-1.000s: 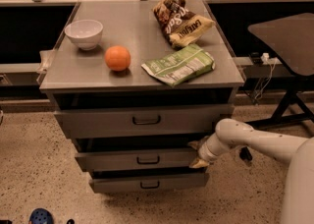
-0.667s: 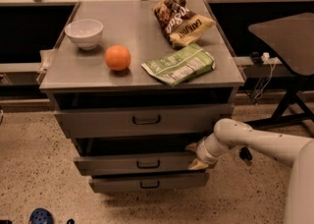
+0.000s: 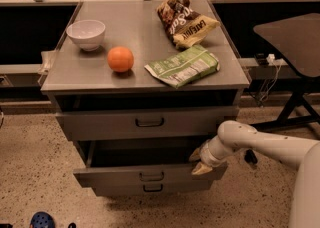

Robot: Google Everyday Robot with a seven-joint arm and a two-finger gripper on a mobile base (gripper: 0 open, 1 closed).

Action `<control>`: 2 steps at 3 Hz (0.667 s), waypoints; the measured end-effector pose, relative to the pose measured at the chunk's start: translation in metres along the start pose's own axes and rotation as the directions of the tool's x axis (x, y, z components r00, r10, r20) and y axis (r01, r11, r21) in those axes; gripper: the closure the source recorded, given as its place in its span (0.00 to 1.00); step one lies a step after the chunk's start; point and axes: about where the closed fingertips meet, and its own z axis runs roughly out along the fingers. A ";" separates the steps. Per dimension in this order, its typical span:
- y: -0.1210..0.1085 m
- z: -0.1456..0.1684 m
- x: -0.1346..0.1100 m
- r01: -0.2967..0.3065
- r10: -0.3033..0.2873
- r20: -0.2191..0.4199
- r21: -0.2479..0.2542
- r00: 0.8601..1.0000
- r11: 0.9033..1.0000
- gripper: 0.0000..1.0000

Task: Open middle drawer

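The grey cabinet has three drawers. The middle drawer [image 3: 150, 176], with a low front and a small black bar handle [image 3: 151, 176], is pulled out, and its dark interior shows above the front. My gripper [image 3: 199, 162] is at the right end of this drawer's front, with one fingertip [image 3: 196, 154] above the front's top edge and one [image 3: 202, 169] against its face. The white arm reaches in from the lower right. The top drawer [image 3: 145, 122] is slightly out. The bottom drawer [image 3: 152, 188] is nearly in.
On the cabinet top [image 3: 140, 27] are a white bowl [image 3: 86, 34], an orange [image 3: 120, 59], a green snack bag [image 3: 182, 65] and a brown chip bag [image 3: 184, 19]. A dark table [image 3: 295, 34] stands to the right. A blue object [image 3: 42, 220] lies on the speckled floor.
The middle drawer has slid further out toward the camera, and my gripper has moved with its right end. The items on top have not moved.
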 end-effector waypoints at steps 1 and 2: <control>0.030 0.000 -0.012 0.008 -0.009 -0.021 -0.042 1.000 0.999 0.49; 0.066 0.003 -0.017 0.004 -0.007 -0.034 -0.101 0.999 0.995 0.34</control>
